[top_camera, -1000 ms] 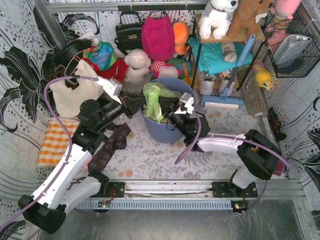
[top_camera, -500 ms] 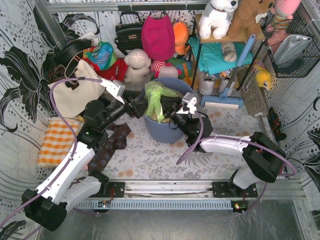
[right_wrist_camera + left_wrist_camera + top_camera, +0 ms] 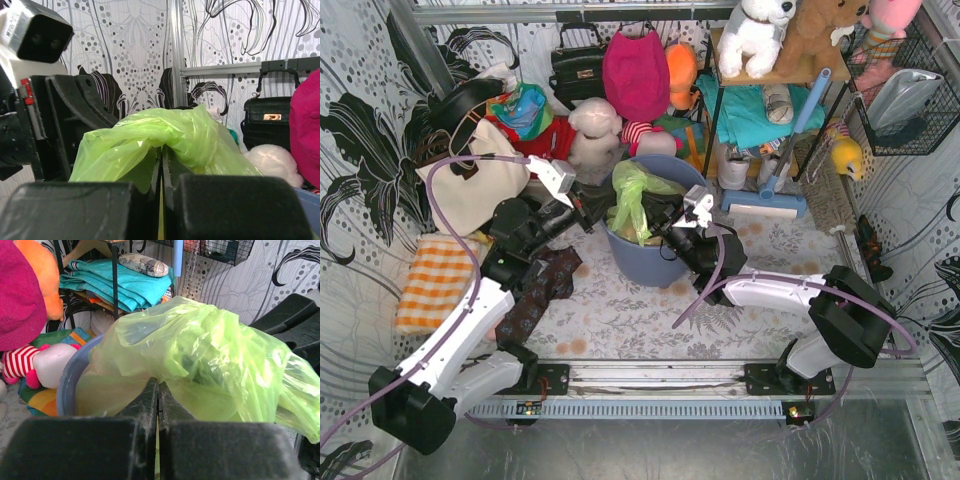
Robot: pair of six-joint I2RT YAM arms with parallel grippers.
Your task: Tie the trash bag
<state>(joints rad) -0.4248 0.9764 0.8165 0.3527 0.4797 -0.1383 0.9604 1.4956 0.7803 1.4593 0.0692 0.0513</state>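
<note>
The round blue-grey plastic bin holds the thin translucent lime-green trash bag, whose bunched top rises above the rim. The left gripper and the right gripper each pinch a fold of its film, clenched from opposite sides.

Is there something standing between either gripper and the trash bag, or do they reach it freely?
Nothing visible stands between them. The left gripper and the right gripper are each shut on a fold of the trash bag, which sits in the blue bin.
</note>
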